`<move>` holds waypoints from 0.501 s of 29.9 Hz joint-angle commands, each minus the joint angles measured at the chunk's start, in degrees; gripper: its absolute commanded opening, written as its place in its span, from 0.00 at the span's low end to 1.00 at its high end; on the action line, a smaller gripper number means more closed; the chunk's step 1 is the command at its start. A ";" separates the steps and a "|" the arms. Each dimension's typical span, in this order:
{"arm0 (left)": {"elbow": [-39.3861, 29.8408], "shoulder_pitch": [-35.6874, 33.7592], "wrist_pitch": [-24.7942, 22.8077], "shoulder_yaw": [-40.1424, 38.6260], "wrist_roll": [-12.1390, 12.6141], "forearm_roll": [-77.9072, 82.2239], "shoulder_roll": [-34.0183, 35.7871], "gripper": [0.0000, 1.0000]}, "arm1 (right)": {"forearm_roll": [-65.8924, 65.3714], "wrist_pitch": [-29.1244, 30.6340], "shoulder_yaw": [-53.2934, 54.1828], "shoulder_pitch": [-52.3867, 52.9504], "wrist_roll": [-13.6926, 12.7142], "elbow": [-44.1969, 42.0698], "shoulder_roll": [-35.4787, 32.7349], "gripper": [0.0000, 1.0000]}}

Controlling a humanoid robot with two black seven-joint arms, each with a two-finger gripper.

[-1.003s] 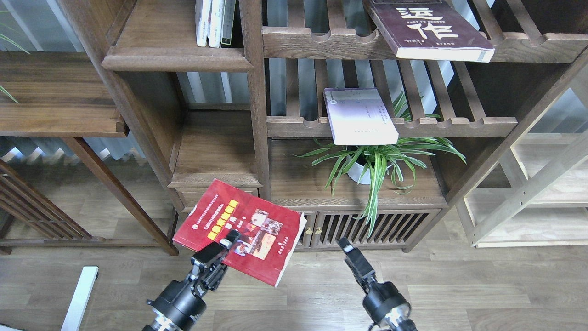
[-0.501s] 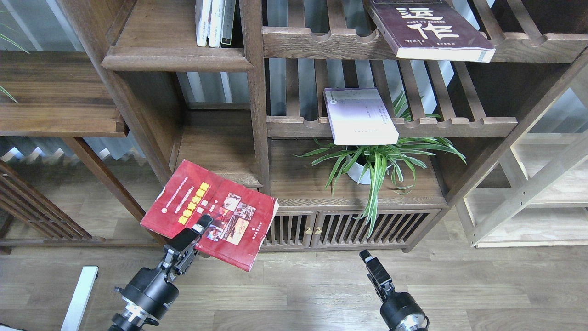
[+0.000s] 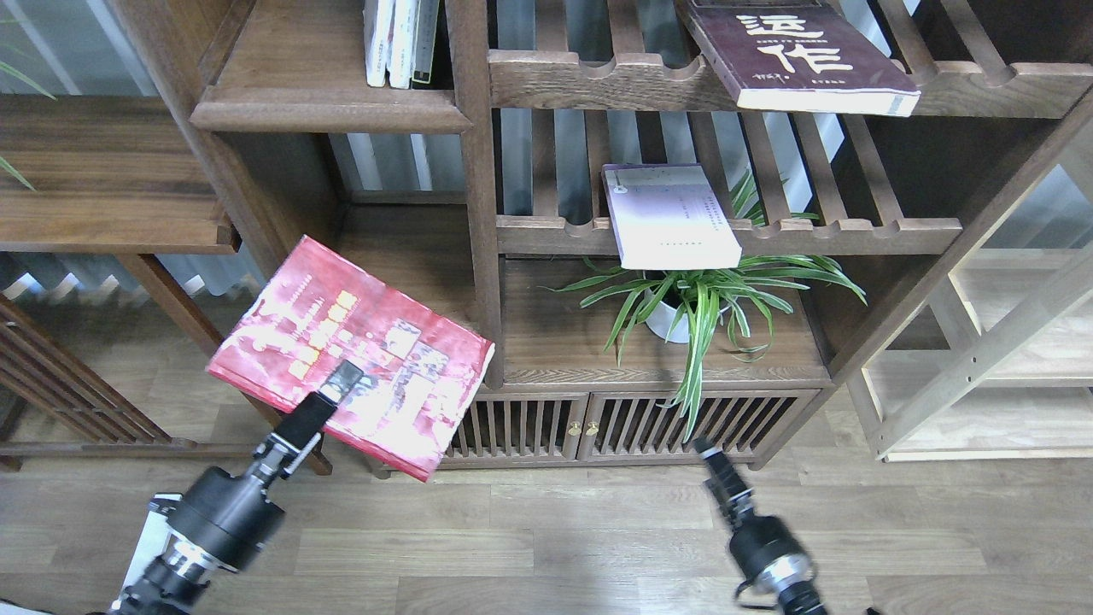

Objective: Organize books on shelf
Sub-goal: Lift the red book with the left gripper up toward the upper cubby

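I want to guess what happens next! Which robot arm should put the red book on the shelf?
The left one, probably. Its claw already holds the red book right in front of the solid shelf. The right claw holds nothing and hangs lower, off to the right by the cabinet.

The glossy red paperback with yellow title (image 3: 350, 357) at centre-left is washed out by glare, so its lettering and photo cannot be read; it hides the lower solid shelf board behind it; the dark maroon paperback with white characters (image 3: 794, 51) is cut off by the top edge, as are the white upright books (image 3: 400, 43) at upper left; the right gripper (image 3: 713, 457) at bottom right appears small, dark and end-on, its fingers indistinguishable; the white plant pot (image 3: 670, 320) is largely screened by leaves.
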 commanded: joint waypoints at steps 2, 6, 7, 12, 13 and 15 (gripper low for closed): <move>-1.93 -0.01 0.00 -3.81 1.98 0.62 0.28 0.01 | 5.47 0.00 -0.71 1.23 -0.18 -0.14 -1.64 1.00; -2.19 -0.28 0.00 -6.36 2.25 2.47 -0.34 0.01 | 6.10 0.00 -0.89 2.90 -0.18 -1.19 -1.55 1.00; -2.19 -0.36 0.00 -6.89 2.08 2.38 -0.86 0.02 | 6.10 0.00 -0.98 3.16 -0.18 -1.45 -1.38 1.00; -2.37 -0.45 0.00 -6.90 1.72 2.21 -3.77 0.02 | 6.10 0.00 -1.07 4.75 -0.27 -1.72 -1.20 1.00; -2.45 -0.54 0.00 -6.20 1.72 2.12 -3.77 0.02 | 6.10 0.00 -1.07 5.01 -0.27 -1.72 -1.20 1.00; -2.89 -0.54 0.00 -5.49 1.72 2.12 -3.77 0.02 | 6.19 0.00 -1.07 5.27 -0.27 -1.72 -1.29 1.00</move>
